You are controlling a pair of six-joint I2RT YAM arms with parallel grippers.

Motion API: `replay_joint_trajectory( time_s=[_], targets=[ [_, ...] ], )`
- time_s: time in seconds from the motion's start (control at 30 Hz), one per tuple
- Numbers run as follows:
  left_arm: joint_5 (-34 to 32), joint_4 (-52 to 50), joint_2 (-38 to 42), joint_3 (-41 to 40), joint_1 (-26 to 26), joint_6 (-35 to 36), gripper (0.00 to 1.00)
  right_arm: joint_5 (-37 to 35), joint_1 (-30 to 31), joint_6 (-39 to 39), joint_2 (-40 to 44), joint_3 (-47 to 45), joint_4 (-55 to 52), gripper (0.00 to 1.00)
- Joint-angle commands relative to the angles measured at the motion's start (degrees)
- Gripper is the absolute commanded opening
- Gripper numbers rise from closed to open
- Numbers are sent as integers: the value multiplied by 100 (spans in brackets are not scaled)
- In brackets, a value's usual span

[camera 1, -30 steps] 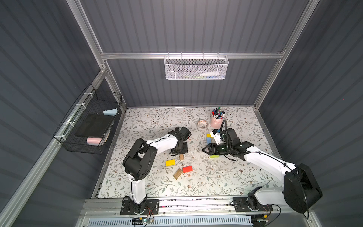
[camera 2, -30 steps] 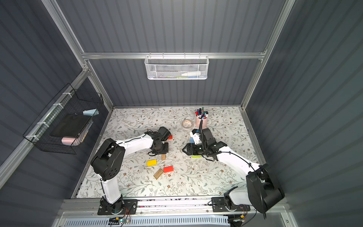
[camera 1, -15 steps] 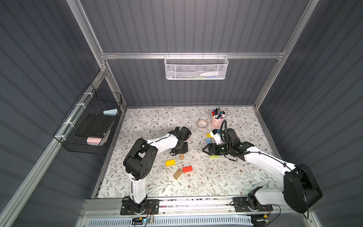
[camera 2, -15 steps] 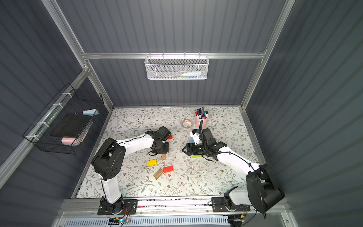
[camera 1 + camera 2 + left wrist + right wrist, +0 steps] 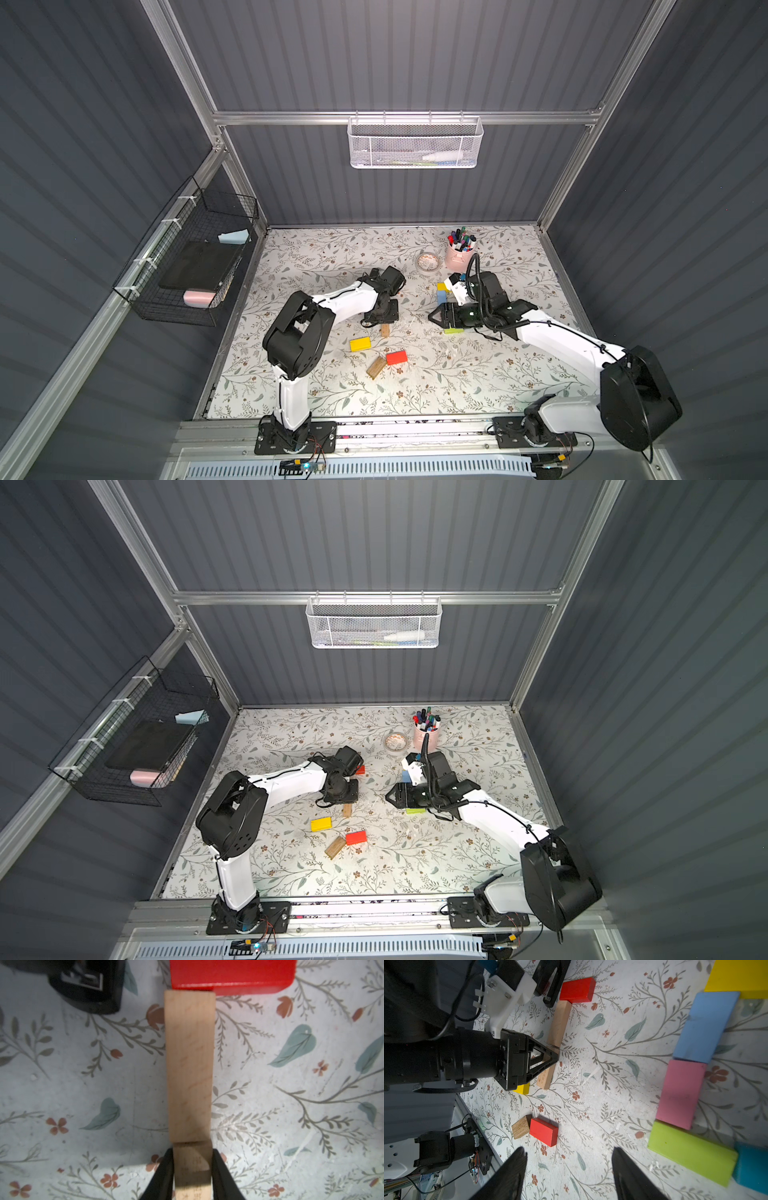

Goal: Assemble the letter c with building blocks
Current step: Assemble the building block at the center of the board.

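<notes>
My left fingers pinch plain wood block by its far end; far end butts another wood block that meets red block, likely forming a C corner. Right fingers spread, empty.

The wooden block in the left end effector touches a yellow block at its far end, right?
No: the wooden block in the left end effector touches another wooden block at its far end, not a yellow one. The left wrist view shows it.
</notes>
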State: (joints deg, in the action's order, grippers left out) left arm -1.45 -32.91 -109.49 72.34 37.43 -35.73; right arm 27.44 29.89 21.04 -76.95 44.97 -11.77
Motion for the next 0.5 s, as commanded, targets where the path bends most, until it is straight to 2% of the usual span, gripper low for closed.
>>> replay_joint_trajectory(
  time_s=[0.0,0.27,0.47],
  targets=[
    [-31,-67,-110,149,32,101,28,86,-29,10,101,-59,39,67],
    [-49,-132,-35,103,36,56,31,77,-34,14,94,-50,35,67],
    [-202,-203,36,103,35,23,41,134,-34,30,49,-74,51,69]
  ],
)
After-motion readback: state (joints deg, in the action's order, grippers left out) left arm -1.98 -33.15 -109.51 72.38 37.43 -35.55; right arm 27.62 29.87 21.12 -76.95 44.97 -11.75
